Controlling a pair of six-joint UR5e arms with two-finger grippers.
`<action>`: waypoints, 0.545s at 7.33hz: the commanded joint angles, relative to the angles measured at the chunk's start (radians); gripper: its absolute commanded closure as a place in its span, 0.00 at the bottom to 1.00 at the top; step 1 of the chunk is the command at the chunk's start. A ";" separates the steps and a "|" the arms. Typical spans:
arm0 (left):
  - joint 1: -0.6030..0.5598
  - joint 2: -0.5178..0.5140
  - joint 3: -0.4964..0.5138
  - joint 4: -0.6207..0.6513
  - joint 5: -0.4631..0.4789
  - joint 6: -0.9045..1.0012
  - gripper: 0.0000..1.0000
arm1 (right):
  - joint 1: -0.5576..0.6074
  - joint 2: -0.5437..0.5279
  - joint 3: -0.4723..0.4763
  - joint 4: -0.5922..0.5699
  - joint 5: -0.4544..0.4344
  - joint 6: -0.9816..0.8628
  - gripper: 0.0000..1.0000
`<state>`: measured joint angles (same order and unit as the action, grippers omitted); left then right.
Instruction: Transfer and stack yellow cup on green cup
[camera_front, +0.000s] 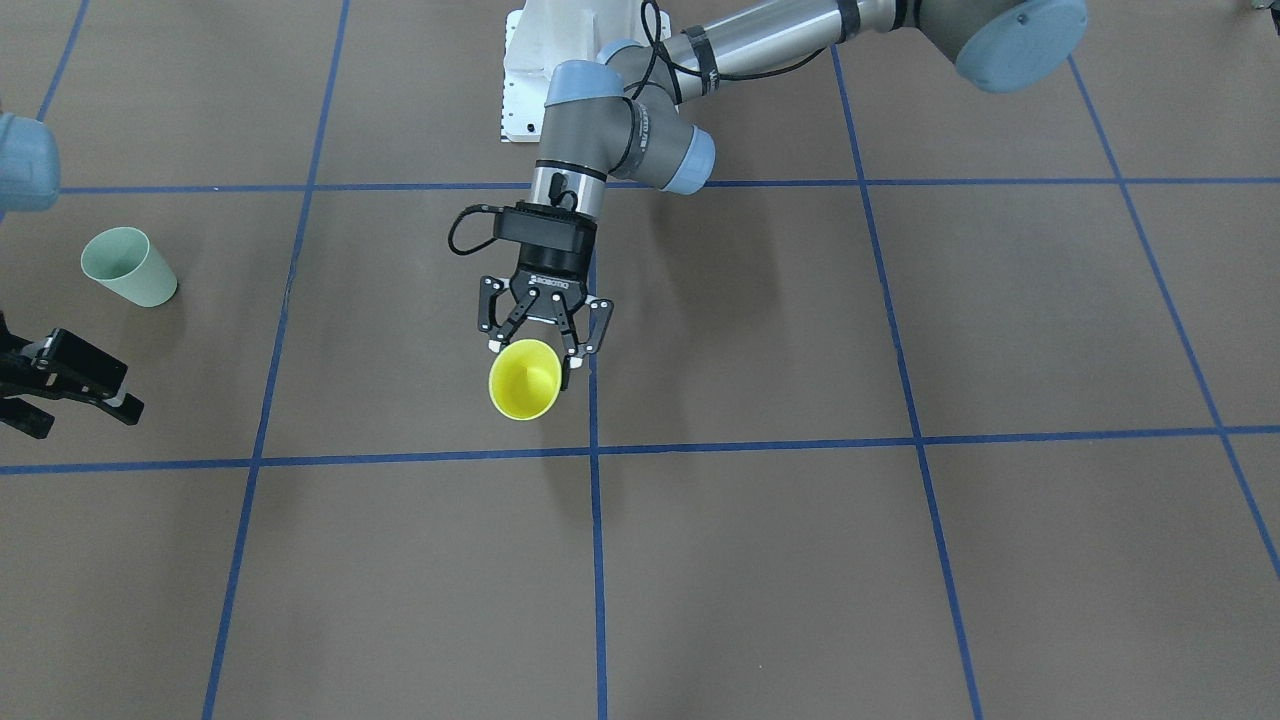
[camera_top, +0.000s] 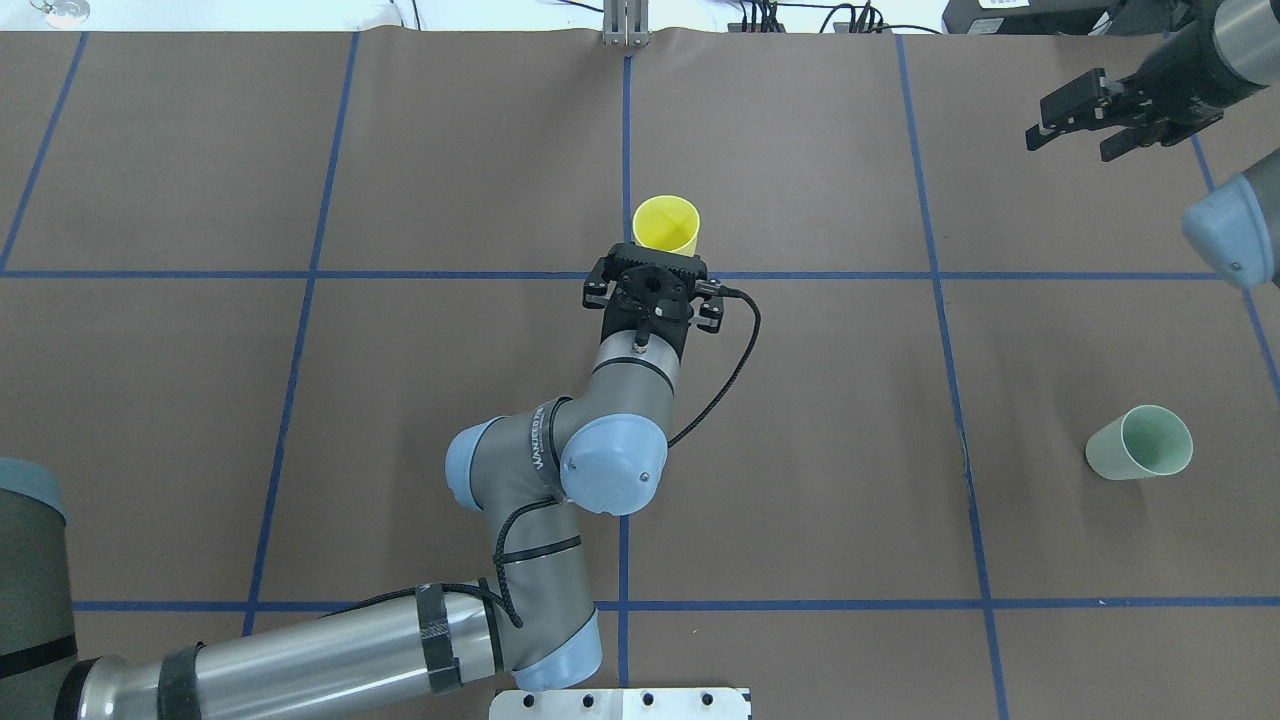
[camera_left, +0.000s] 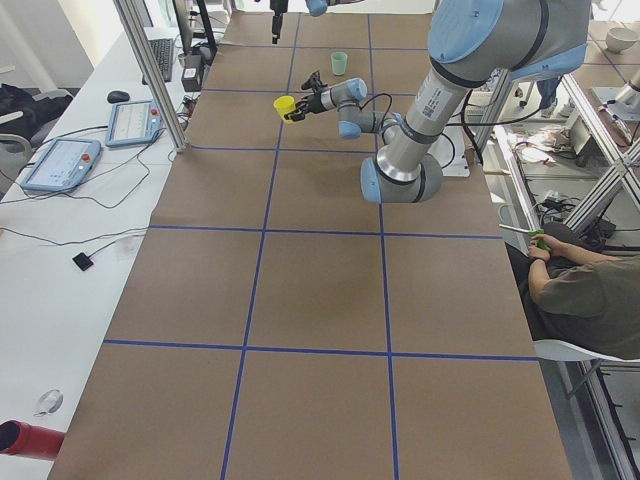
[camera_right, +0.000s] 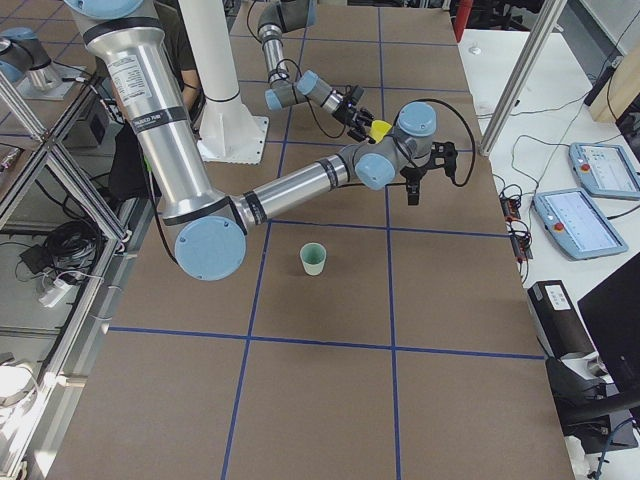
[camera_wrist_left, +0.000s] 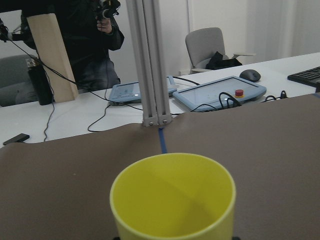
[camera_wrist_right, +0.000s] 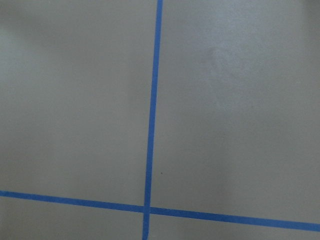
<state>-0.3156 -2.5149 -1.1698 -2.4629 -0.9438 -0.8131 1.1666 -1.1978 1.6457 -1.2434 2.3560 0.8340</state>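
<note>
Yellow cup (camera_front: 524, 380) is clamped by the left gripper (camera_front: 545, 348) near the centre of the front-facing frame, just above a blue tape (camera_front: 597, 560) crossing. It is held clear of the brown table (camera_front: 800, 560), w/ its mouth tipped toward the frame's lower edge. Green cup (camera_front: 128, 266) is seen upright at the far left, well apart from it. Right gripper (camera_front: 60, 395) is seen below the green cup, lower left, fingers apart w/ nothing betw. them.
</note>
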 joint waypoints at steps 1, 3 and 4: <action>-0.002 -0.075 0.077 -0.107 -0.082 0.110 1.00 | -0.044 0.055 -0.001 0.001 -0.001 0.031 0.01; -0.002 -0.111 0.125 -0.116 -0.081 0.221 0.96 | -0.086 0.092 0.005 0.001 0.000 0.074 0.01; -0.003 -0.129 0.148 -0.114 -0.081 0.229 0.95 | -0.109 0.095 0.009 0.002 0.000 0.094 0.01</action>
<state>-0.3179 -2.6210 -1.0479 -2.5747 -1.0237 -0.6146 1.0853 -1.1147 1.6503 -1.2422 2.3560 0.9022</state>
